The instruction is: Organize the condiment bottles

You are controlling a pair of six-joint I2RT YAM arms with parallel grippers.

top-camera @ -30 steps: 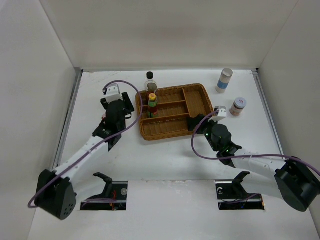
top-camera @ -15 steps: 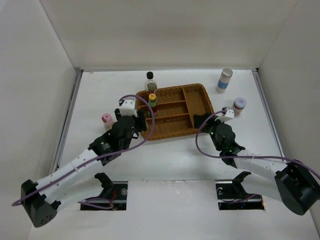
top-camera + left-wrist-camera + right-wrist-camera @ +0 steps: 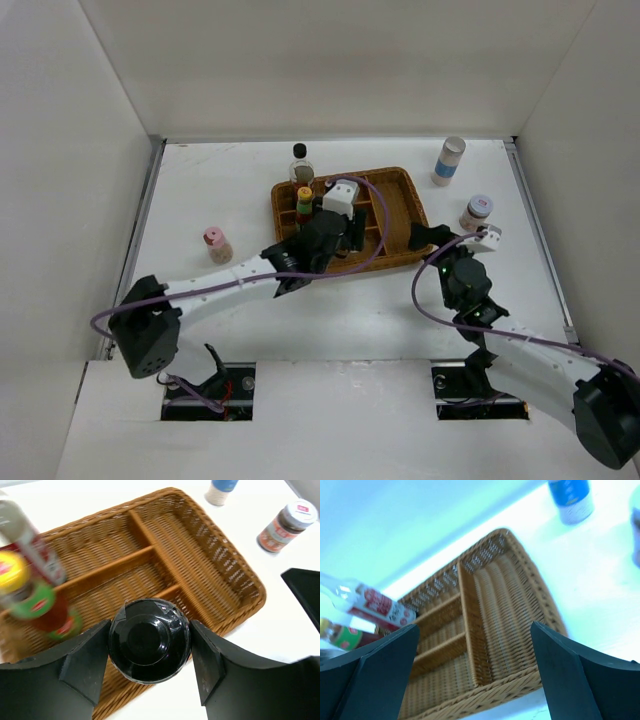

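Observation:
My left gripper point(image 3: 345, 235) is shut on the dark shaker point(image 3: 149, 640), whose black cap shows between the fingers, over the front rim of the brown wicker tray point(image 3: 220, 560); the shaker is hidden in the top view. The yellow-capped red bottle point(image 3: 304, 205) and the tall clear black-capped bottle point(image 3: 300, 165) stand at the tray's left end. The pink-lidded jar point(image 3: 213, 240) stands left of the tray. The white bottle with blue label point(image 3: 450, 160) and the purple-lidded jar point(image 3: 478, 212) stand to its right. My right gripper point(image 3: 432, 240) is open and empty beside the tray's right front corner.
The tray point(image 3: 400, 215) has several compartments and sits mid-table. White walls close the table on three sides. The left arm stretches low across the table in front of the tray. The tray point(image 3: 510, 630) fills the right wrist view.
My left gripper has swung right from the pink-lidded jar's spot to over the tray. The right gripper has drawn back to the right, off the tray's front edge.

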